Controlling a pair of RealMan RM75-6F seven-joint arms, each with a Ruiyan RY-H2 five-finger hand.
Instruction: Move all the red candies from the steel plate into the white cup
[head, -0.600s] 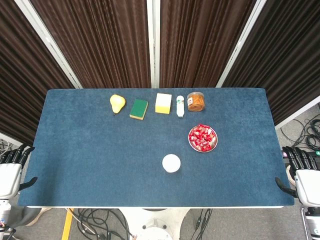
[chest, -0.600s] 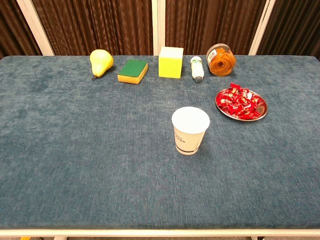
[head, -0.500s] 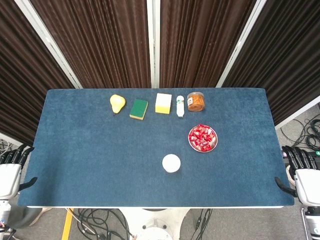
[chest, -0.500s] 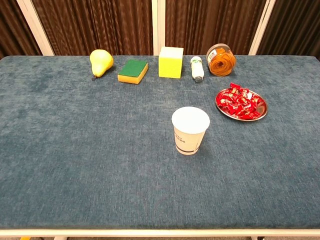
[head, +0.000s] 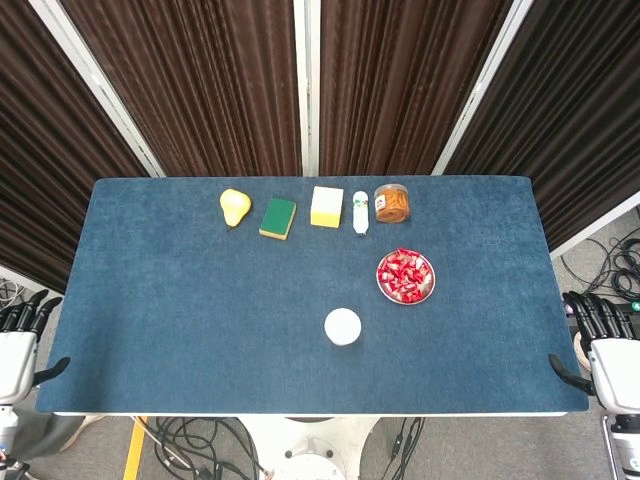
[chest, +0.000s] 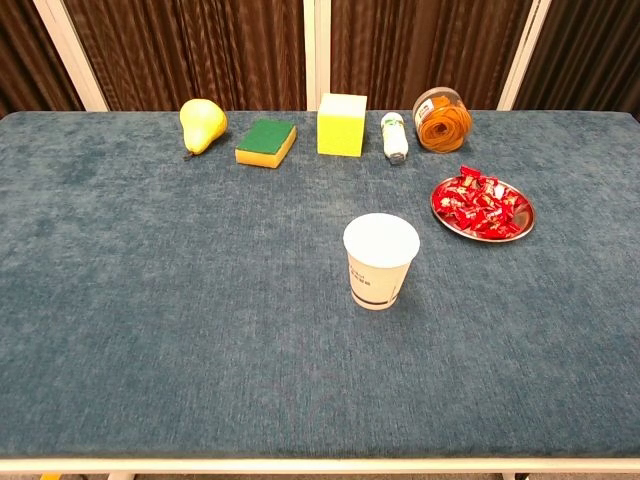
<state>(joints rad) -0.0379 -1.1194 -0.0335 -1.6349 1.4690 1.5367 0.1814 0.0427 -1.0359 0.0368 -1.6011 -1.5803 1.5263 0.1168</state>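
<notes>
Not much has changed since the earlier frames, tbh. The red candies (chest: 482, 207) are all piled on the steel plate (chest: 523, 228), which is set on the right half of the blue table (head: 180, 300), just in front of the orange jar (chest: 443, 120). The white cup (chest: 380, 261) is stood upright near the plate, to its front-left, well apart from both hands.

The one difference that can be spotted: the left hand (head: 20, 345) has been pulled a bit further out past the table's left edge, so less of it is seen in the head view now. Its fingers are spread apart with nothing held. The right hand (head: 603, 345) has been left where it was, off the right front corner, fingers loose and apart too, nothing in it.

Along the back a pear (chest: 202, 124), a green sponge (chest: 265, 141), a yellow block (chest: 341, 124) and a small white bottle (chest: 395, 136) are lined up, untouched.
</notes>
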